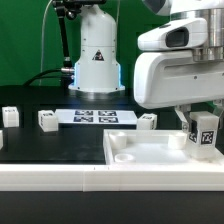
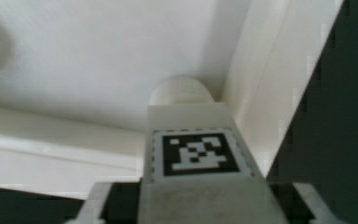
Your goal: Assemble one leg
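My gripper [image 1: 203, 132] is shut on the leg [image 1: 205, 131], a small white post with a black-and-white tag on its face. It holds the leg over the right front corner of the large flat white square piece with a raised rim [image 1: 140, 158]. In the wrist view the leg [image 2: 194, 140] points away from the gripper [image 2: 197, 203], and its rounded end is close to the inner corner of the square piece [image 2: 105, 70]. Grey fingers [image 2: 108, 205] flank it on both sides. I cannot tell whether the leg touches the piece.
Three more white legs lie on the black table: one [image 1: 47, 120] left of the marker board [image 1: 92, 116], one [image 1: 9, 116] at the far left, one [image 1: 147, 121] right of the board. The robot base [image 1: 95, 55] stands behind, before a green backdrop.
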